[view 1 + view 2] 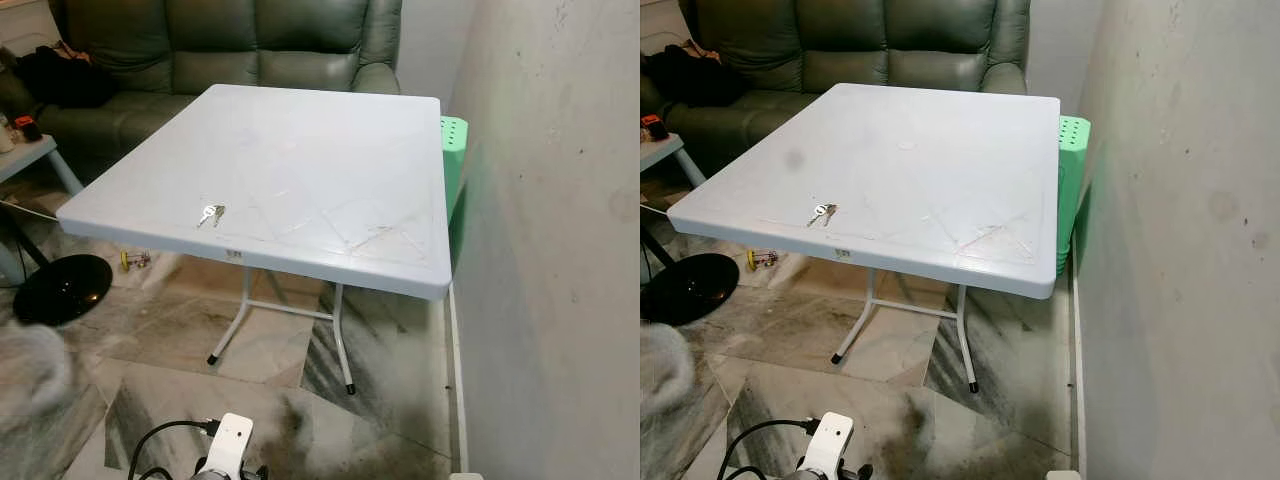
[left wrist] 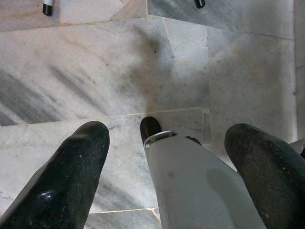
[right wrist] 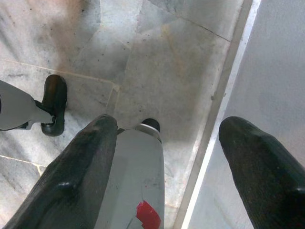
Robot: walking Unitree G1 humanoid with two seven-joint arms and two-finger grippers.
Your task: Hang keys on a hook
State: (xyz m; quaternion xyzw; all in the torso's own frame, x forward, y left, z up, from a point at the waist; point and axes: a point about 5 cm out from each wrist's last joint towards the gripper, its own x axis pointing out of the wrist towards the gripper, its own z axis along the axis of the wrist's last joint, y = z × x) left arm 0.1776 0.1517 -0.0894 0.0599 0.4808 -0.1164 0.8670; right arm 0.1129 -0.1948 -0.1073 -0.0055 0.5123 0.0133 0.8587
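A small bunch of silver keys (image 1: 210,213) lies near the front left edge of a white folding table (image 1: 330,150). Both arms hang down at my sides, well below and short of the table. My left gripper (image 2: 167,167) points at the marble floor, fingers wide apart, with my own grey leg between them. My right gripper (image 3: 167,167) hangs open the same way beside the wall's white skirting. I make out no hook on the bare wall (image 1: 560,200) to the right.
A grey-green sofa (image 1: 220,50) stands behind the table. A green plastic stool (image 1: 452,150) is wedged between table and wall. A black round base (image 1: 60,288) and a small side table (image 1: 25,155) sit at the left. The marble floor (image 1: 170,350) lies before me.
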